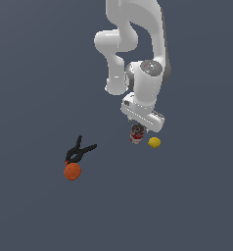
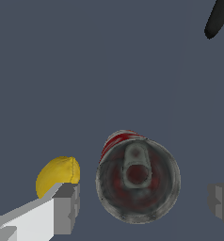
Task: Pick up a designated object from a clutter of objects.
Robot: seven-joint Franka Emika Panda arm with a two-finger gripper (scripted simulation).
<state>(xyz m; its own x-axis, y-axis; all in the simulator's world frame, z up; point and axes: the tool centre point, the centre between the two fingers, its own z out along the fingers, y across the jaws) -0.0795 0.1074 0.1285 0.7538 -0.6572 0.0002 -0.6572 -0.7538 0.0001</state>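
The designated object, a small red-and-white can with a dark grey metal top, stands upright on the floor directly under my gripper. In the wrist view the can sits between my two fingers, with a gap showing on each side of it. The gripper is open and holds nothing. Right beside the can, on the exterior view's right, lies the yellow lemon, which the wrist view shows as a lemon just outside one finger.
A black spring clamp lies toward the exterior view's left, with the orange round fruit touching its near end. One black handle tip of the clamp shows in the wrist view.
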